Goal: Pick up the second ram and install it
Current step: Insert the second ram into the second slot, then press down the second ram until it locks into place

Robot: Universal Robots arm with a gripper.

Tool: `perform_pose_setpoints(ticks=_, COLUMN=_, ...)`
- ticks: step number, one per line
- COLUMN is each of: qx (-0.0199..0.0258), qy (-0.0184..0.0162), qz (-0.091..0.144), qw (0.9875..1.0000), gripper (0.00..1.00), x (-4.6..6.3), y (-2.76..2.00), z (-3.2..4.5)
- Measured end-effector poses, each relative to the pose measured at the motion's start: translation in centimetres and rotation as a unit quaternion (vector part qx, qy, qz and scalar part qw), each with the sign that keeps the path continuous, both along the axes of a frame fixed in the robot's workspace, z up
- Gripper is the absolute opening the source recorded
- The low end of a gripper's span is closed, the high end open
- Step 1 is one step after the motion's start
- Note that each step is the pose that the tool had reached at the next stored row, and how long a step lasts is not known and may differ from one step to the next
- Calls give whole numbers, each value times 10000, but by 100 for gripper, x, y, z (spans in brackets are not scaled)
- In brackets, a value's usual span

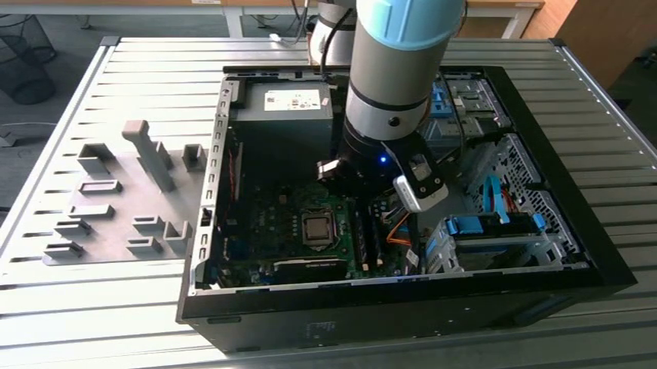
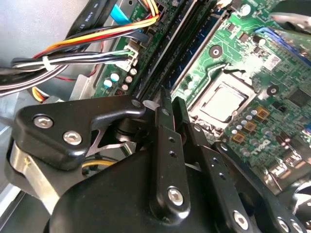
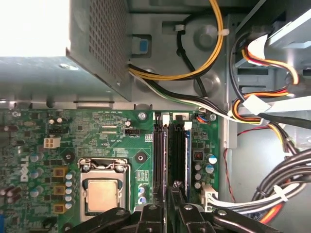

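Observation:
In the first wrist view the second ram (image 3: 178,160) shows edge-on as a thin blue strip. It lies along the memory slot nearer the processor socket (image 3: 102,194). My gripper (image 3: 171,190) stands over one end of that strip, its fingers (image 2: 163,114) drawn close together with a narrow gap, apparently pinching the stick's edge. A darker stick (image 3: 160,160) sits in the neighbouring slot. In the exterior view the arm (image 1: 385,146) reaches down into the open computer case (image 1: 534,254), and its wrist hides the fingers.
Bundled cables (image 3: 272,194) and a white connector (image 3: 209,194) run close beside the slots. The grey power supply (image 1: 282,104) stands at the case's far end, and blue drive brackets (image 1: 493,224) are on the exterior view's right. A grey fixture plate (image 1: 123,200) lies outside the case.

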State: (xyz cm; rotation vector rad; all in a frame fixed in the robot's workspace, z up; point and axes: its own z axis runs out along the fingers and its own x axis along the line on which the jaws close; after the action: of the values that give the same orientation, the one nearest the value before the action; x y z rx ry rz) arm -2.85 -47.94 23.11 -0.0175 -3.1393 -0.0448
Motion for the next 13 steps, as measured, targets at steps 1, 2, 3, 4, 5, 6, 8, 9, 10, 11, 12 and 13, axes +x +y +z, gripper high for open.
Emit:
perform_pose_setpoints(ticks=1, qx=0, qy=0, qz=0, qw=10000, gripper=21, x=0, y=0, z=25)
perform_pose_setpoints(ticks=2, qx=0, qy=0, qz=0, qw=10000, gripper=21, x=0, y=0, z=46)
perform_pose_setpoints(ticks=3, qx=0, qy=0, qz=0, qw=10000, gripper=21, x=0, y=0, z=66)
perform_pose_setpoints(ticks=4, qx=0, qy=0, qz=0, qw=10000, gripper=21, x=0, y=0, z=81)
perform_pose_setpoints(ticks=5, qx=-1, qy=0, qz=0, qw=10000, gripper=21, x=0, y=0, z=90)
perform_pose_setpoints(ticks=6, qx=-2, qy=0, qz=0, qw=10000, gripper=21, x=0, y=0, z=96)
perform_pose_setpoints(ticks=8, qx=0, qy=0, qz=0, qw=10000, gripper=21, x=0, y=0, z=97)
perform_pose_setpoints(ticks=9, qx=0, qy=-1, qz=0, qw=10000, gripper=20, x=0, y=0, z=97)
perform_pose_setpoints(ticks=10, qx=-1, qy=0, qz=0, qw=10000, gripper=13, x=0, y=0, z=98)
perform_pose_setpoints(ticks=11, qx=-2, qy=0, qz=0, qw=10000, gripper=11, x=0, y=0, z=99)
perform_pose_setpoints(ticks=12, qx=-2, qy=0, qz=0, qw=10000, gripper=11, x=0, y=0, z=99)
perform_pose_setpoints(ticks=13, qx=-1, qy=0, qz=0, qw=10000, gripper=11, x=0, y=0, z=99)
